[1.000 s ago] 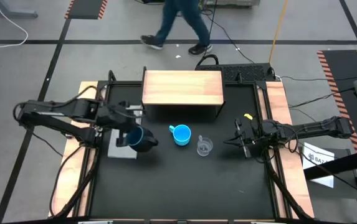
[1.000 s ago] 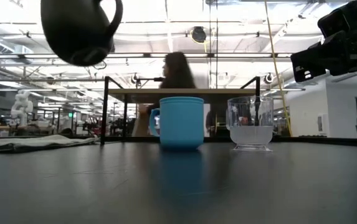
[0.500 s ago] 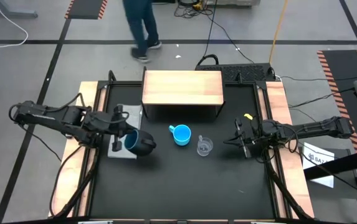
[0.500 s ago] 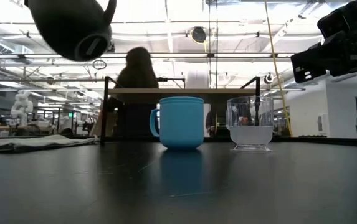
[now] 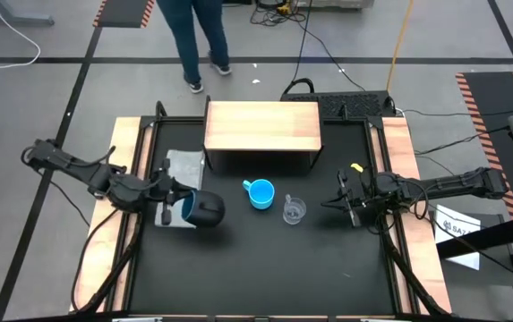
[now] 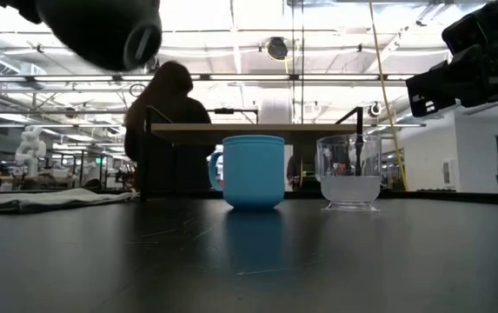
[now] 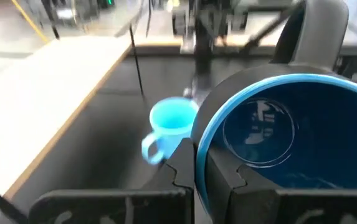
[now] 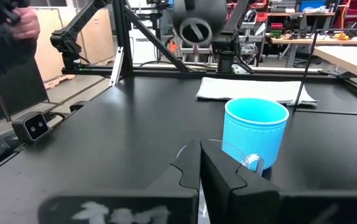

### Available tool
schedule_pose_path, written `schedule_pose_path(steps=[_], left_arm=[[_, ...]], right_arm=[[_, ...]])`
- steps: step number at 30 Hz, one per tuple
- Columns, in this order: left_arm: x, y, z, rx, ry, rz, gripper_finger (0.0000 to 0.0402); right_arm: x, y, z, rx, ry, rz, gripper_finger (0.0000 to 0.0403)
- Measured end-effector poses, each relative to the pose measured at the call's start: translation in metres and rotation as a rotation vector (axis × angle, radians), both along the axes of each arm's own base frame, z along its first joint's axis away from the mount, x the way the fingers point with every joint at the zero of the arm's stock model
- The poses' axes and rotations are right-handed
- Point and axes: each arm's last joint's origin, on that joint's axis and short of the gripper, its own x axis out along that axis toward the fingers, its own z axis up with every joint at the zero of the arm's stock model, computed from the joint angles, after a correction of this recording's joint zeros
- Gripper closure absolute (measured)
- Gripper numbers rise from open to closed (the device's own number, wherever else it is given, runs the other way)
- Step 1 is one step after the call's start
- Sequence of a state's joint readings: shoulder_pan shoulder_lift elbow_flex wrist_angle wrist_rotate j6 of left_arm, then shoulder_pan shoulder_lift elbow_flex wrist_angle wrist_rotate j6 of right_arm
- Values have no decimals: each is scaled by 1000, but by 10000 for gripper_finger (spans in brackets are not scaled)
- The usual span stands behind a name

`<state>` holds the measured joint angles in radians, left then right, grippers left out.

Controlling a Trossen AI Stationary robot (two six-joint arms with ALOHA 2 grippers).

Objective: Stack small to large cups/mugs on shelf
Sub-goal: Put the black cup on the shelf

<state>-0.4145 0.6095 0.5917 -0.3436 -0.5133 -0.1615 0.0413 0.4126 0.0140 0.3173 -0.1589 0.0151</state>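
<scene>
High view: left claw (image 5: 183, 207) pinching navy mug (image 5: 204, 209) by its rim near the counter (image 5: 265, 268) left edge; blue cup (image 5: 260, 192) and clear cup (image 5: 294, 210) mid-counter, shelf (image 5: 261, 126) at back edge. Low view – mug lifted. Right wrist view: right claw (image 8: 200, 163) pressed together.

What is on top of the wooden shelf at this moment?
Nothing rests on the wooden shelf; its board is bare from above. The table surface beneath it is covered by the board, so that part cannot be seen.
</scene>
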Motion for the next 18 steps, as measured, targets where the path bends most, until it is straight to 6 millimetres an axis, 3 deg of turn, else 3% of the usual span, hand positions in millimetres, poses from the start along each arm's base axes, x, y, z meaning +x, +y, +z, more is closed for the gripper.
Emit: schedule_pose_path(steps=[8,18], left_arm=[[6,-1,-16,67,-118,15,389],[9,24,-19,159,-158,80,389]], right_arm=[[0,0,0,0,1,0,403],[0,0,1,0,-6,0,403]])
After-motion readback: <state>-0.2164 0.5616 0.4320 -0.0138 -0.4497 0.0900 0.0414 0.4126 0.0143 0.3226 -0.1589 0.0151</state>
